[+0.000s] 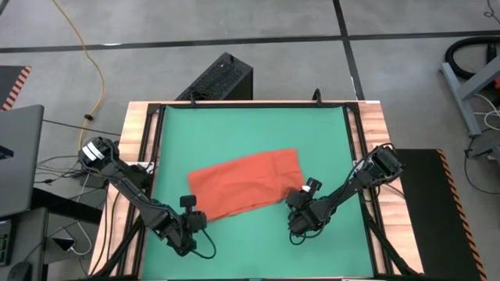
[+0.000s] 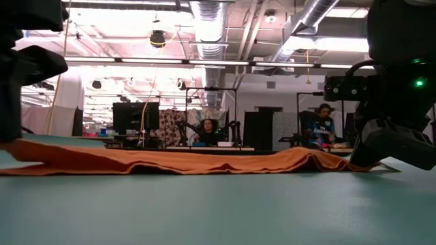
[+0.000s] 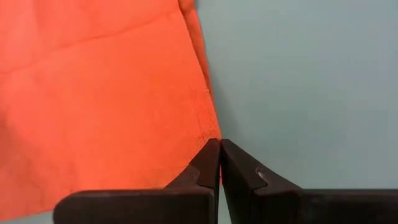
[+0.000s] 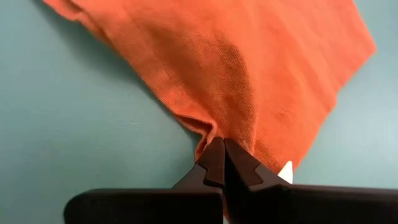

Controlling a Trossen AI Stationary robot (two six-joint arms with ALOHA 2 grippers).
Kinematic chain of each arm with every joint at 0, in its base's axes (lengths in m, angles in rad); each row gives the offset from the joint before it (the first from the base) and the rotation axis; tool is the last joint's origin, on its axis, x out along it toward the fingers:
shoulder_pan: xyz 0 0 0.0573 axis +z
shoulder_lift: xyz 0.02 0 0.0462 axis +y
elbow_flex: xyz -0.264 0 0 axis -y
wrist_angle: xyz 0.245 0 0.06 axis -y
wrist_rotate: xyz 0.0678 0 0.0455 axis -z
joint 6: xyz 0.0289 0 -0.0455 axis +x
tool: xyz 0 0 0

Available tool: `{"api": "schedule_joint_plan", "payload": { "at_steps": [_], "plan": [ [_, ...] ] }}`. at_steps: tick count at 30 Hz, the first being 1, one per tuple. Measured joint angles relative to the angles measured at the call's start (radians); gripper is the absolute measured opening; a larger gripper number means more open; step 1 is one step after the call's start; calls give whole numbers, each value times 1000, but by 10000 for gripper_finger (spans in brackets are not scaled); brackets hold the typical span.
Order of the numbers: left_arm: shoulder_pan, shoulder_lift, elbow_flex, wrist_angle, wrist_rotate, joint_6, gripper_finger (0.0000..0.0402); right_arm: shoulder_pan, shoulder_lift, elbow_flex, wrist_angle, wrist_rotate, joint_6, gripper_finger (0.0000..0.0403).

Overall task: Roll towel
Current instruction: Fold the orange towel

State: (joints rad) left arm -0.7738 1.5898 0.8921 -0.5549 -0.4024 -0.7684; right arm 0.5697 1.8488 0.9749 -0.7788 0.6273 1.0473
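The towel [image 1: 246, 184] lies flat on the green mat [image 1: 250, 125], near the middle of the table and a bit toward the front. It is orange-red. It lies slanted, with one end nearer the left arm and the other end nearer the right arm.

The left claw [image 3: 219, 144] is low, at the towel's front left corner. Its two fingers are pressed tight together and pinch the corner of the towel [image 3: 93, 99]. The cloth beside it lies smooth, with a faint fold line.

The right claw [image 4: 221, 146] is low too, at the towel's front right corner. Its fingers are also shut tight on the edge of the towel [image 4: 236, 68]. The cloth bunches up a little where they grip it. A small white tag [image 4: 286, 172] pokes out just beside the fingers.

From table height, the towel [image 2: 184, 160] looks like a low, long strip with soft bumps. Far behind the table, a person [image 2: 205, 131] sits in the room, and another person [image 2: 321, 126] sits off to one side.
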Motion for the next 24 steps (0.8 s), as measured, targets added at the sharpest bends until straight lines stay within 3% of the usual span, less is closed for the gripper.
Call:
{"api": "schedule_joint_plan", "payload": {
  "at_steps": [14,24],
  "plan": [
    [-18,0,0,62,67,15,5,0,0,0,0,1,0,21],
    [-33,0,0,164,125,42,74,0,0,0,0,2,0,26]
  ]
}}
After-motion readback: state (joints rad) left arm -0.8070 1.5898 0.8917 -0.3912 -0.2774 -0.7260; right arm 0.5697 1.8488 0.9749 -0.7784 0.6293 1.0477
